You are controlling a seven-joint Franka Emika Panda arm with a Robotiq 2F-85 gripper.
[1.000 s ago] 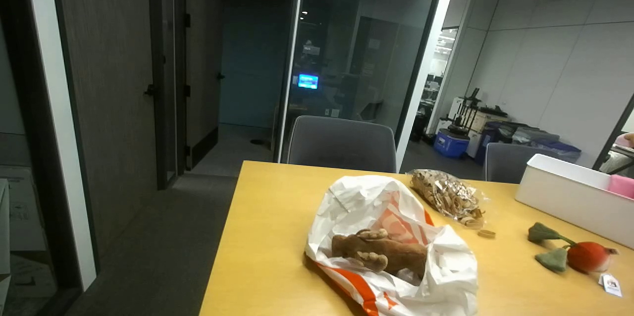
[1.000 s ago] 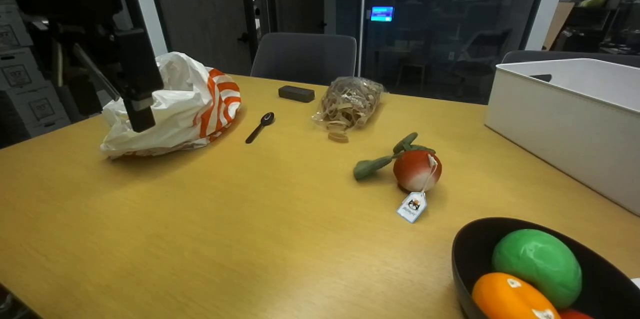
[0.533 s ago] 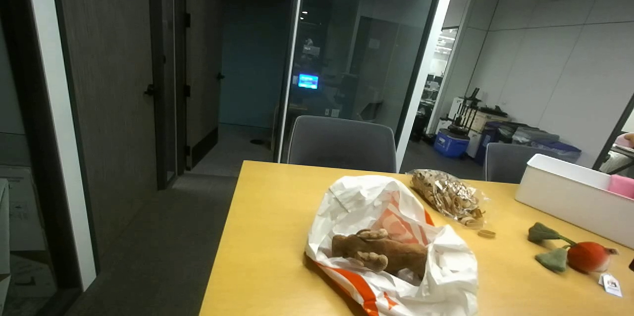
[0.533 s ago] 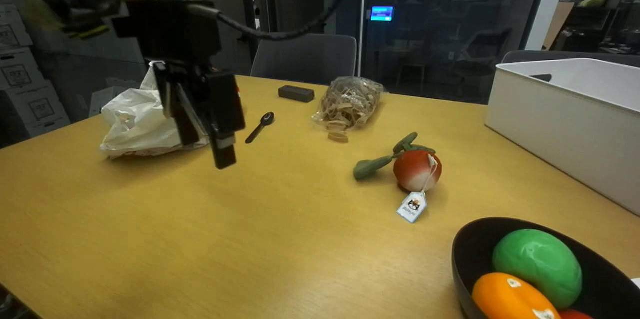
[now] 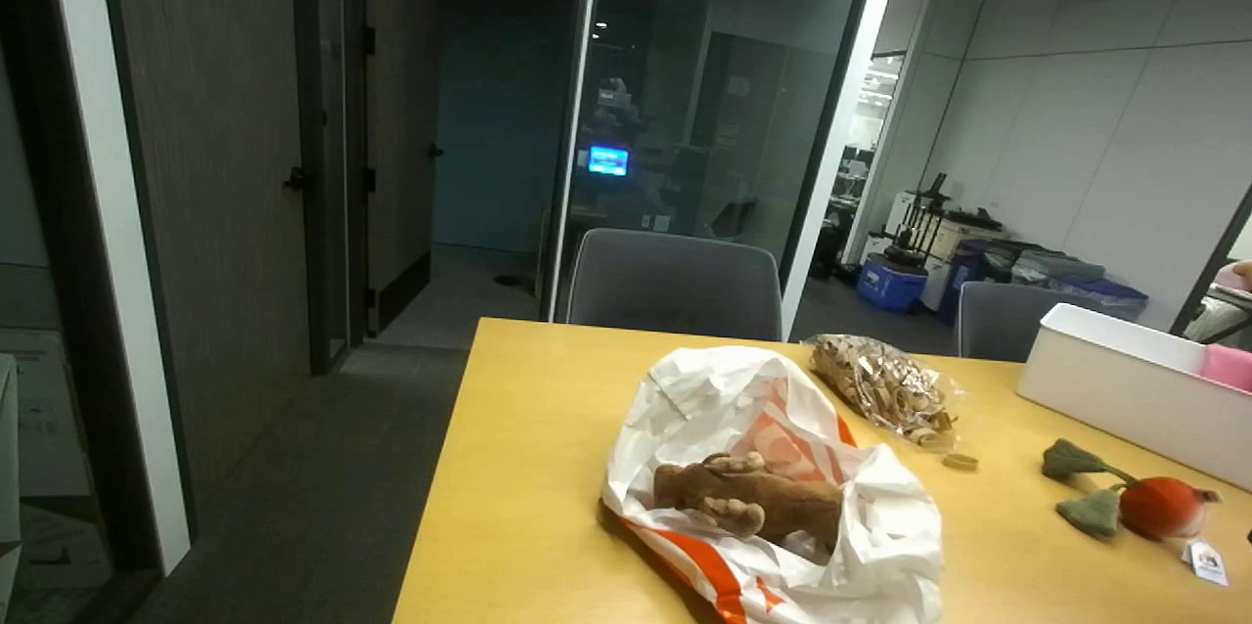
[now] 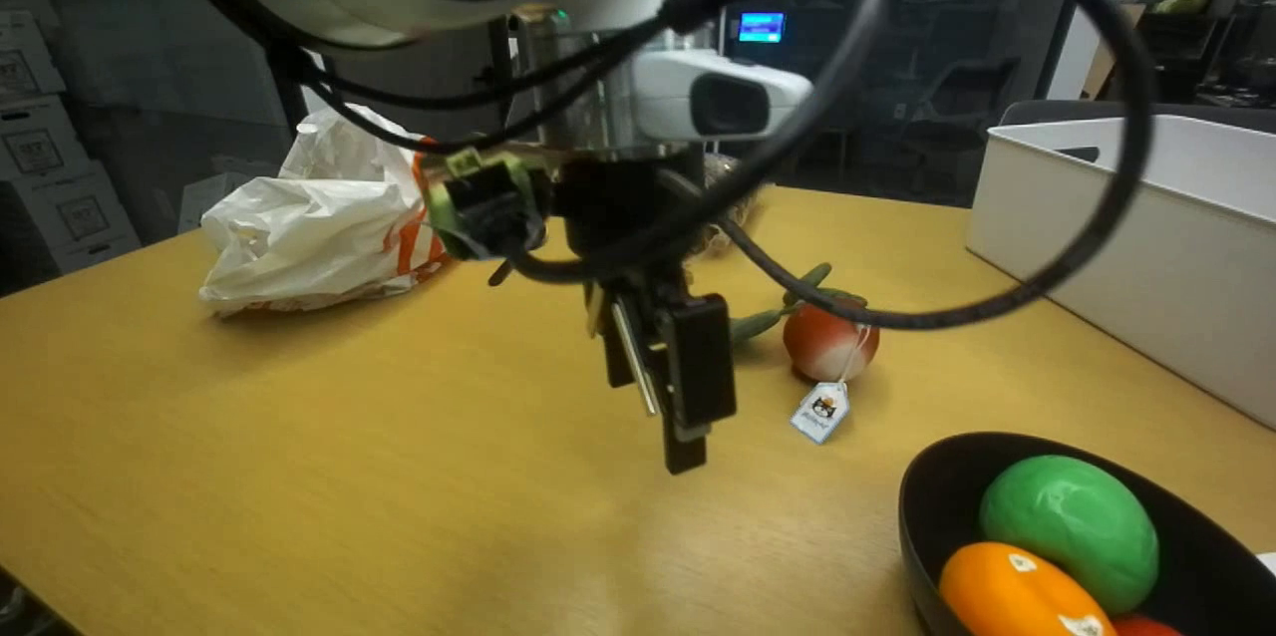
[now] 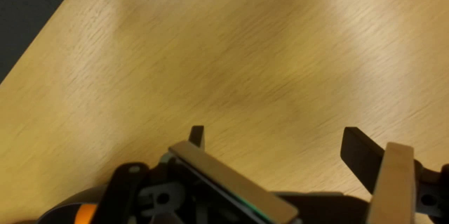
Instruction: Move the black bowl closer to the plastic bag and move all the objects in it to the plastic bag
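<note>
One black bowl (image 6: 942, 496), lower right in an exterior view, holds a green piece (image 6: 1072, 531), an orange piece (image 6: 1019, 588) and a red piece (image 6: 1146, 626); probably light and stiff, it seems best pinched by its upper-left rim (image 6: 925, 462). The gripper (image 7: 273, 134) hangs spread, empty, above the bench (image 6: 399, 457).

White bin (image 5: 1135, 399), gray chair (image 5: 675, 287), lit screen (image 5: 607, 161), wrapped brown bundle (image 5: 875, 384)

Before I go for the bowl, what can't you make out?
Black bowl, near side: in an exterior view, cut off by the bottom edge.
Red piece inside: same edge cuts it off.
Bowl in the wrist view: partly behind fingers.
Plastic bag: in an exterior view, brown object hides whatever lies beneath.
Tag: lettering too small in both exterior views.
</note>
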